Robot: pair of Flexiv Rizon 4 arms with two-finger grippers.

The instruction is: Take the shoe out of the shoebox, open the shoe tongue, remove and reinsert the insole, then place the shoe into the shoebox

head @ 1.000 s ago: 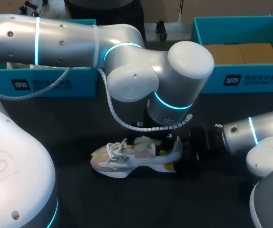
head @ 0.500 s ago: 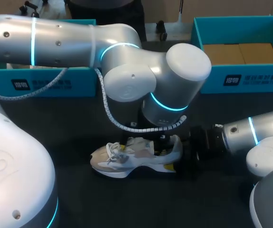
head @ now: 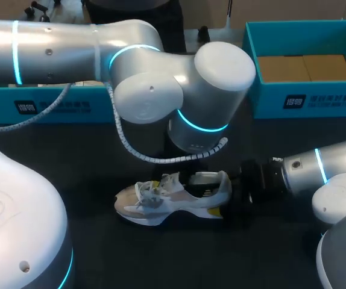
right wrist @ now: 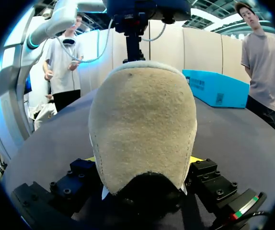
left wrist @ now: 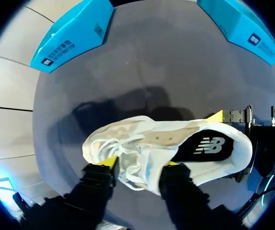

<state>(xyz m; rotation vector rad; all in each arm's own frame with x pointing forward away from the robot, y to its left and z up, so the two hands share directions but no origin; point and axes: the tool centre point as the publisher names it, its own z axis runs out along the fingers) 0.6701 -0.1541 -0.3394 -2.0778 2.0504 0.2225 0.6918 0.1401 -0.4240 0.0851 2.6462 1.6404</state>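
1. Head view: the shoe (head: 173, 198) stands on the dark bench (head: 100, 253), in front of both blue boxes.
2. Left wrist view: the left claw (left wrist: 140, 165) pinches the shoe's laced upper.
3. Right wrist view: the right claw (right wrist: 143, 160) clamps the shoe's heel.

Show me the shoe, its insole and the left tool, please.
shoe (head: 174, 202), head view, on its pale side.
insole (left wrist: 207, 146), left wrist view, on its dark heel part.
left tool (left wrist: 140, 164), left wrist view, midway between its yellow tips.

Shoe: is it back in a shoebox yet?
No, the shoe rests on its sole on the open table.
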